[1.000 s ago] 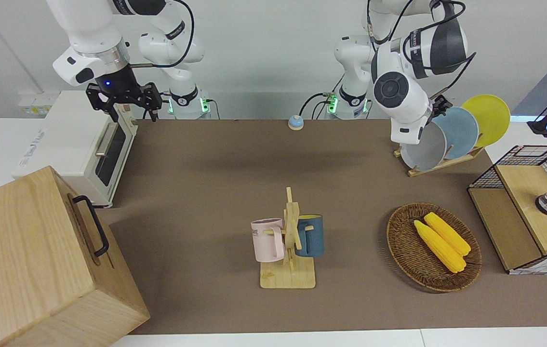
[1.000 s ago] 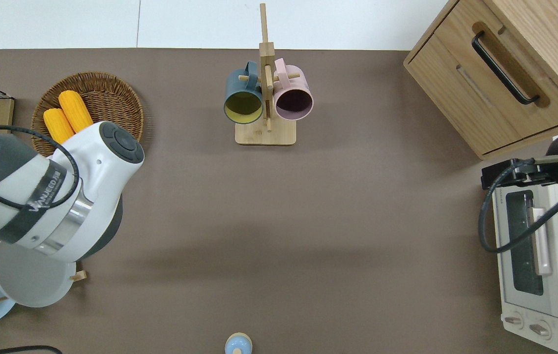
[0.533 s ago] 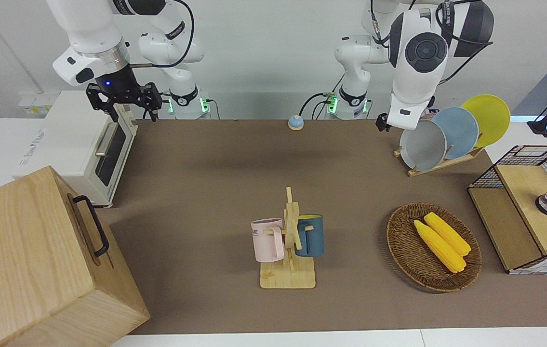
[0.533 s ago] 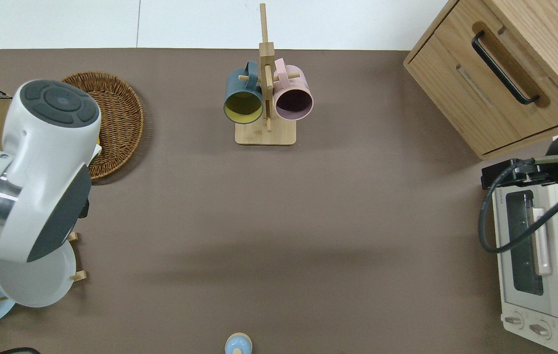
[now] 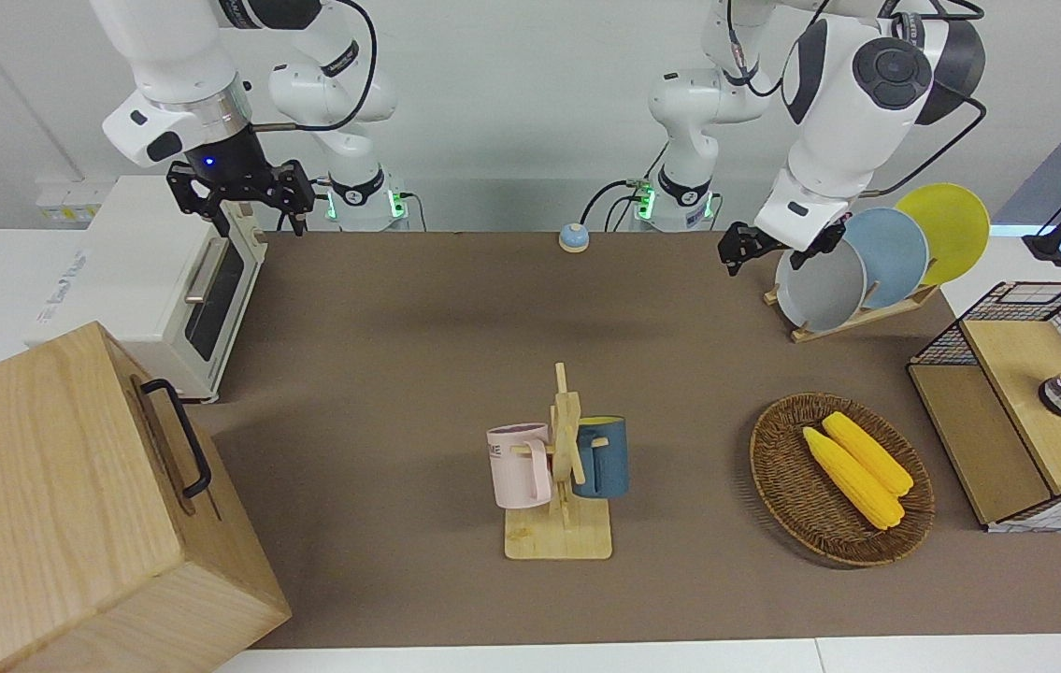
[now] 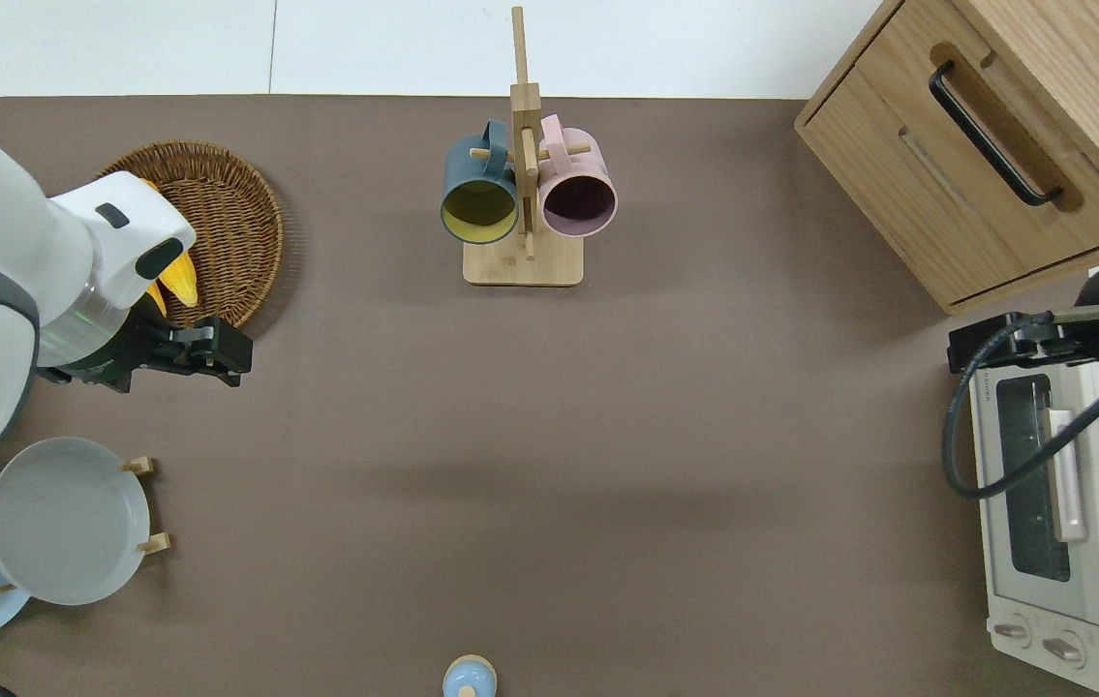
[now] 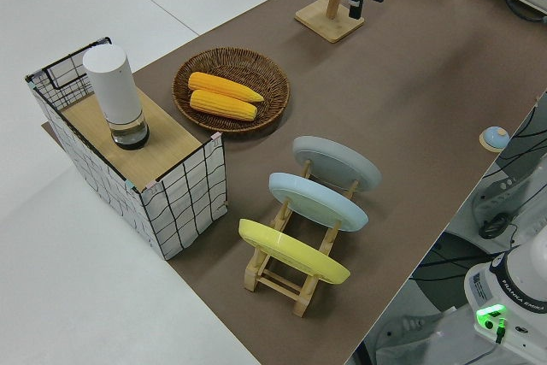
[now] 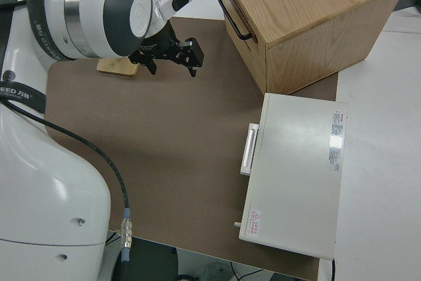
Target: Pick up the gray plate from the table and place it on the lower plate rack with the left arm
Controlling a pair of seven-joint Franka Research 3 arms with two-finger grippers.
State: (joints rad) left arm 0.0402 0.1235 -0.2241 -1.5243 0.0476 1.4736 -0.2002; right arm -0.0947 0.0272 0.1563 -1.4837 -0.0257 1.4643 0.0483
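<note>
The gray plate (image 6: 65, 521) stands tilted in the lower plate rack (image 5: 853, 320) at the left arm's end of the surface (image 6: 607, 436), close to the robots. It fills the slot of that rack nearest the middle of the table, with a light-blue plate (image 5: 887, 256) in the next slot and a yellow plate (image 5: 945, 230) in the slot farthest from it. The overhead view shows only the gray plate, a sliver of the blue one and a few rack pegs; the left side view (image 7: 337, 162) lays all 3 plates out in a row on the crossed legs, and the front view shows their faces overlapping. The left pincer (image 6: 210, 347) hangs empty over bare surface between the rack and the wicker basket (image 6: 229, 218), clear of the plate. Its fingers appear spread apart in the overhead view, and the front view (image 5: 743, 245) confirms it. The basket holds 2 corn cobs (image 5: 857, 472), plain in the front view but mostly hidden under the arm from overhead. Farther out, at mid-surface, stands the mug stand (image 6: 522, 194) with a pink and a blue mug. The right arm is parked; its pincer (image 5: 240, 192) is wide open.
</note>
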